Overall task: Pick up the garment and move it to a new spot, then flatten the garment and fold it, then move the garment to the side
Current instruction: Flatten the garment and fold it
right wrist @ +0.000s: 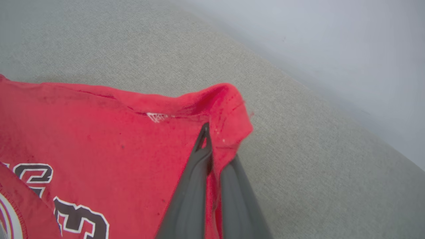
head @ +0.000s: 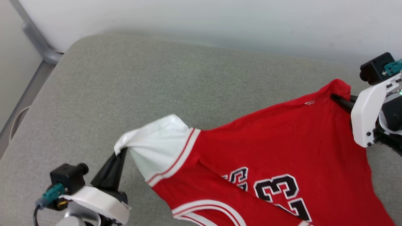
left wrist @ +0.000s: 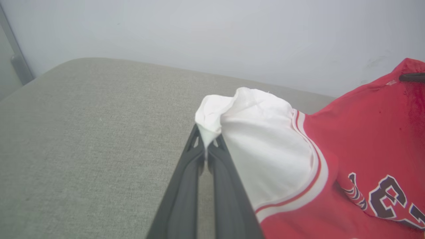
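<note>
At the far left of the head view a grey metal post (head: 37, 39) slants down beside the edge of a wide grey fabric cushion (head: 163, 91), and a plain white wall (head: 220, 18) runs behind it. The left gripper (head: 122, 153) reaches up from the lower left, its dark fingers clenched on the tip of the white sleeve end (head: 157, 147) of the garment (head: 282, 147), a red jersey T-shirt. The shirt hangs stretched between the two arms above the cushion, sloping up from the left grip to the right one, and its lower part runs out of the picture. A red-and-white striped trim (head: 180, 157) divides the sleeve from the red body, and a dark number outlined in white (head: 278, 188) sits on the cloth lower down. Nothing lies on the bare cushion under or around the shirt. At the right, the right gripper (head: 335, 97) is clamped on a red hem corner, just beside a small white label (head: 309, 102). The left wrist view gives the closer detail: the left gripper (left wrist: 206, 146) has the white cloth nipped between its tips, and a dark finger (left wrist: 411, 77) of the other arm pokes from the red cloth at the far edge. In the right wrist view the right gripper (right wrist: 212, 146) has the stitched hem folded over one finger, which it partly hides.
</note>
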You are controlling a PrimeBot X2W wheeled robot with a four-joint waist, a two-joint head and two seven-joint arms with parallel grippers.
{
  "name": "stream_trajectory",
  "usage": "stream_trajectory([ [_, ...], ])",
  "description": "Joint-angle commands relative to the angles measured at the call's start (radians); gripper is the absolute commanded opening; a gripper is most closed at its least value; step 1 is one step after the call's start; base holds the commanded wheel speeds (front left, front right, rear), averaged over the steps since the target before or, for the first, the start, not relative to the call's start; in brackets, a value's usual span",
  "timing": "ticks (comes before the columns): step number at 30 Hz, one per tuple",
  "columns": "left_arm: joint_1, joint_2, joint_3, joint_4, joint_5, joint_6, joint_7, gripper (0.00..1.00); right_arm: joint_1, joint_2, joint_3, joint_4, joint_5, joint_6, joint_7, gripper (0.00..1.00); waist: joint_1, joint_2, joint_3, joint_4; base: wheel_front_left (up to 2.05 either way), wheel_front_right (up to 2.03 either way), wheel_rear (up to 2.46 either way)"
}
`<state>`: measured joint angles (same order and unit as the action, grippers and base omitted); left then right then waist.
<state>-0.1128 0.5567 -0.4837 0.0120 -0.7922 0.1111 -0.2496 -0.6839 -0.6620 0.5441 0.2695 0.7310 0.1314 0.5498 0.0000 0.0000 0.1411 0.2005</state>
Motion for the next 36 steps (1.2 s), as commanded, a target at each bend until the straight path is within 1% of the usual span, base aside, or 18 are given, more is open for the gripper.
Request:
stream_trajectory([
  [1,-0.018,0.009,0.012,-0.014,0.009,0.007,-0.005,0.00,0.018,-0.004,-0.015,-0.016,0.003,-0.002,-0.015,0.00,0.0000,0.0000,-0.024,-0.023,0.00,0.00,0.00],
  [6,-0.092,0.044,0.052,-0.086,0.041,0.029,-0.001,0.00,0.058,0.017,-0.101,-0.093,-0.035,-0.002,-0.059,0.00,0.0000,0.0000,-0.032,-0.049,0.00,0.00,0.00],
  [9,-0.175,0.053,0.079,-0.138,0.045,0.037,0.015,0.00,0.051,0.044,-0.171,-0.135,-0.078,-0.002,-0.085,0.00,0.0000,0.0000,-0.018,-0.060,0.00,0.00,0.00],
  [12,-0.287,0.078,0.100,-0.168,0.072,0.038,0.043,0.00,0.008,0.087,-0.244,-0.175,-0.133,-0.002,-0.095,0.00,0.0000,0.0000,0.013,-0.070,0.00,0.00,0.00],
  [16,-0.474,0.100,0.125,-0.177,0.100,0.020,0.088,0.00,-0.082,0.146,-0.326,-0.205,-0.208,-0.002,-0.095,0.00,0.0000,0.0000,0.075,-0.080,0.00,0.00,0.00],
  [18,-0.582,0.096,0.137,-0.169,0.091,0.003,0.111,0.00,-0.154,0.173,-0.365,-0.212,-0.244,-0.002,-0.094,0.00,0.0000,0.0000,0.116,-0.084,0.00,0.00,0.00],
  [21,-0.745,0.102,0.151,-0.128,0.099,-0.025,0.145,0.00,-0.269,0.204,-0.402,-0.198,-0.291,-0.002,-0.084,0.00,0.0000,0.0000,0.182,-0.088,0.00,0.00,0.00],
  [26,-1.025,0.097,0.153,-0.007,0.107,-0.091,0.187,0.00,-0.500,0.248,-0.432,-0.136,-0.370,-0.002,-0.086,0.00,0.0000,0.0000,0.295,-0.098,0.00,0.00,0.00],
  [32,-1.338,0.067,0.139,0.176,0.138,-0.163,0.202,0.00,-0.782,0.288,-0.417,-0.004,-0.470,-0.002,-0.115,0.00,0.0000,0.0000,0.397,-0.103,0.00,0.00,0.00],
  [36,-1.521,0.040,0.123,0.302,0.161,-0.192,0.192,0.00,-0.941,0.315,-0.410,0.115,-0.527,-0.002,-0.159,0.00,0.0000,0.0000,0.433,-0.107,0.00,0.00,0.00],
])
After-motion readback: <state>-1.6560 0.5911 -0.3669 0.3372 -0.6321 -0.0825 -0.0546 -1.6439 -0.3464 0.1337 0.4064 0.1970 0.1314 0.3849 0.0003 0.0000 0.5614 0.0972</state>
